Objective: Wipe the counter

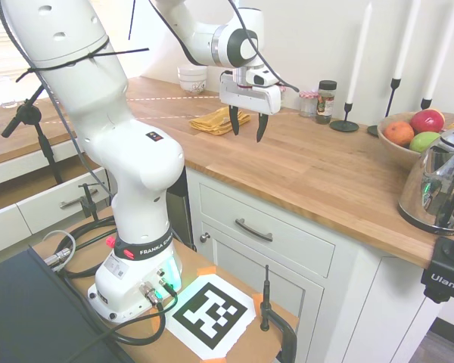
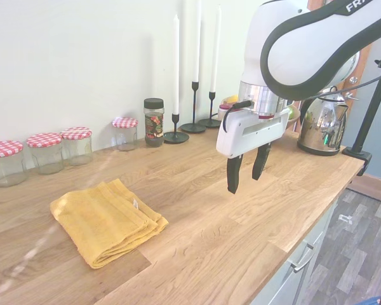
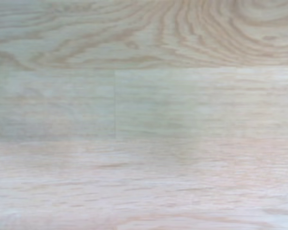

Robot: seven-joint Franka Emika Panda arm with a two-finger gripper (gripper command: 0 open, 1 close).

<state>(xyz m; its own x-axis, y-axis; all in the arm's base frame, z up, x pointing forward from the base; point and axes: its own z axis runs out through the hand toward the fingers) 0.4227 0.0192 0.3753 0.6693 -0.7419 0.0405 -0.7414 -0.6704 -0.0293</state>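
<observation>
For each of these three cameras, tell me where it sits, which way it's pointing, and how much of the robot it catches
First exterior view: high beside the arm's base, looking across the counter toward the back wall; shows most of the arm and open gripper.
Second exterior view: over the counter from the opposite side, facing the wall and jars; shows forearm and gripper.
Wrist view: straight down at bare counter wood; no robot parts.
Both exterior views share the folded yellow cloth, lying apart from the gripper.

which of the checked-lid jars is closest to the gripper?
The lone red-checked jar standing beside the dark-lidded spice jar. The other three jars cluster further along the wall, away from the gripper.
</observation>
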